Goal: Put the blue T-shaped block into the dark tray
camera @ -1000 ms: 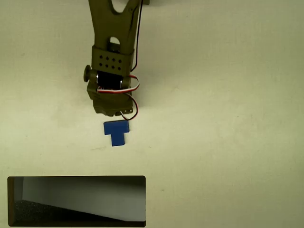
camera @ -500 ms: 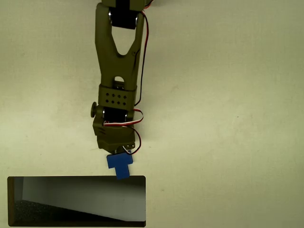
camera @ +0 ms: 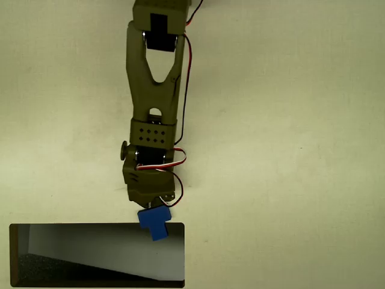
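Observation:
In the overhead view the olive-green arm reaches down from the top edge. Its gripper (camera: 153,211) points toward the bottom of the picture, and the wrist body hides most of the fingers. The blue T-shaped block (camera: 155,222) pokes out just below the gripper, slightly tilted, carried with the gripper shut on it. The block hangs over the upper rim of the dark tray (camera: 72,225), toward the tray's right end. The tray lies at the bottom left, with a black rim, a pale grey slanted wall and a dark speckled floor.
The pale tabletop (camera: 289,150) spreads to the right of the arm and the tray. Red, white and black wires (camera: 174,158) loop at the wrist.
The arm has stretched down the picture toward the tray, carrying the blue block from open table to over the tray's upper rim. The block has tilted slightly.

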Robot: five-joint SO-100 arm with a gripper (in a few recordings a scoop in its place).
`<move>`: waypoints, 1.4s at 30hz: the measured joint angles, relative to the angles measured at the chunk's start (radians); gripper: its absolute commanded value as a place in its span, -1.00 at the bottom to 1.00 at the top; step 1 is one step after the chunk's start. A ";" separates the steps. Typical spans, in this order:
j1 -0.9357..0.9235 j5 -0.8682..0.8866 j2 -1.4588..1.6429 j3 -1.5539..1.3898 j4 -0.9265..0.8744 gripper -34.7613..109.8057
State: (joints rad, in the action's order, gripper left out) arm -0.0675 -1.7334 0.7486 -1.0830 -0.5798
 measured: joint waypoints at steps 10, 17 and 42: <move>0.046 0.018 -0.140 0.146 0.130 -0.52; 0.069 0.054 -0.327 0.296 0.364 -0.52; 0.055 0.183 -0.897 0.801 1.184 -0.52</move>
State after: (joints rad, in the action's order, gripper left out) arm -0.0123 -1.5509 -0.1488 -0.2823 0.6044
